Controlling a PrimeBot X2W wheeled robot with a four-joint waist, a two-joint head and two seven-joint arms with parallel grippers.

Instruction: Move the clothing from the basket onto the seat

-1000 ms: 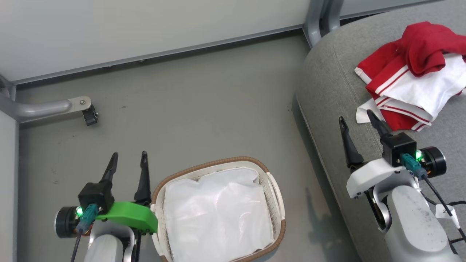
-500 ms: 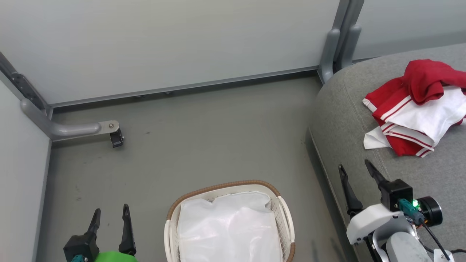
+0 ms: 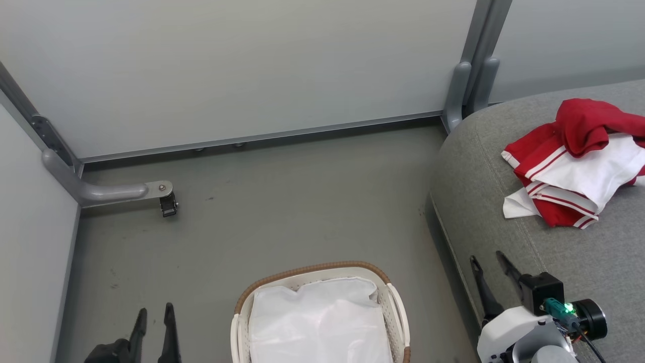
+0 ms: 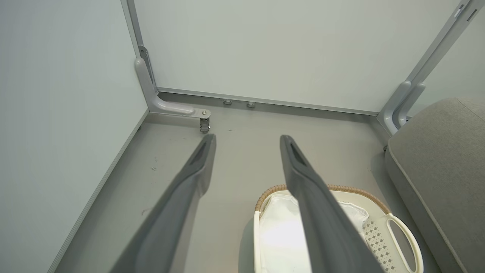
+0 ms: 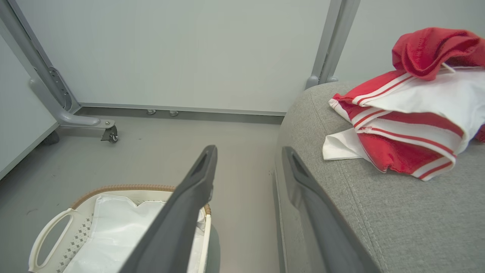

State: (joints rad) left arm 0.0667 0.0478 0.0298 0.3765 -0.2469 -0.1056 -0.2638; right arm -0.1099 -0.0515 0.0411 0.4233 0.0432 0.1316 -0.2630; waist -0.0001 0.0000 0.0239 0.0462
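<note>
Clothing (image 3: 574, 171) heaped on the seat (image 3: 579, 262); basket (image 3: 312, 269) beside the seat holds only liner (image 3: 322, 322). We log right gripper (image 3: 488, 257) backed off the heap; it and left gripper (image 3: 154, 310) stand splayed, empty. Transfer looks complete.

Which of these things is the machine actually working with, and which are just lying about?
Part of the job: the red-and-white clothing, lying on the grey seat; the basket; the left pincer and right pincer, both open.
Just there: the white liner cloth in the basket; the metal frame leg with its small wheel.
</note>
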